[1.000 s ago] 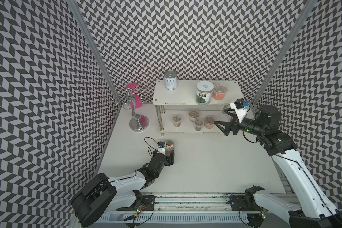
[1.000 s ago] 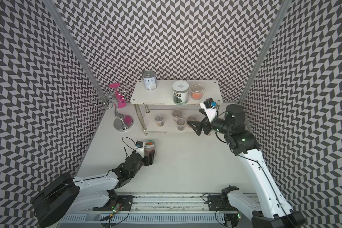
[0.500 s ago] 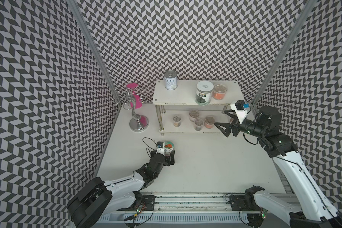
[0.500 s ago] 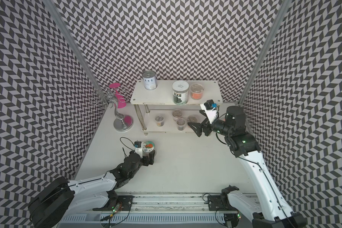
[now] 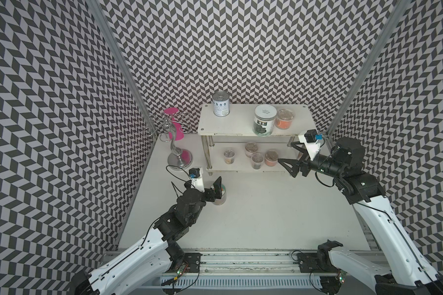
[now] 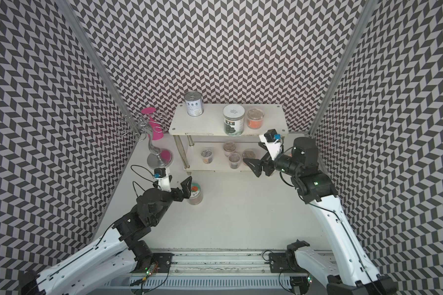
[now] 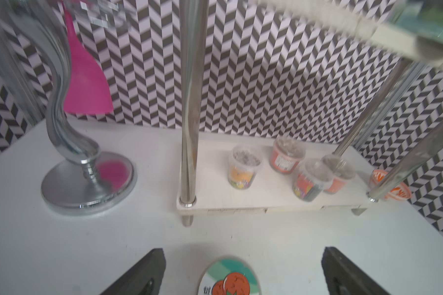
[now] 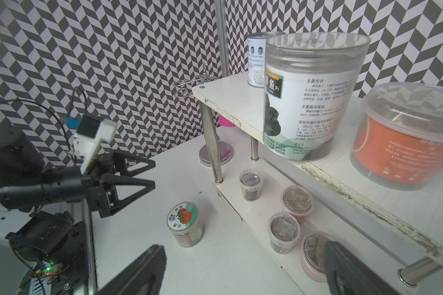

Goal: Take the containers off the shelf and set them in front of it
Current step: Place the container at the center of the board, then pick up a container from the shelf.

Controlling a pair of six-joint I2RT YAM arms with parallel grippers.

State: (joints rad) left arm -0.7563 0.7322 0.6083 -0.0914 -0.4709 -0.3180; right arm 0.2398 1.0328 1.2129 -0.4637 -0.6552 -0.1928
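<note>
Left pincer [image 8: 151, 173] has let go of the jar [image 8: 182, 217] and sprung wide. Jar stands upright on the bench [image 5: 266, 217] well under the spread jaws, in front of the shelf [image 5: 241, 127]. Right pincer [image 5: 286, 153] has barely shifted: wide, empty, in front of the shelf at about the top board's height, four tubs [image 5: 256, 160] well below. Can [image 5: 221, 104], big jar [image 5: 264, 122] and orange tub [image 5: 285, 118] sit on the top board. Risks: tubs crowd together, so a right jaw may shove a neighbour or clip the leg [image 8: 420, 268]. Nearest tub half hidden behind a right jaw; jar cut off in left wrist view.
</note>
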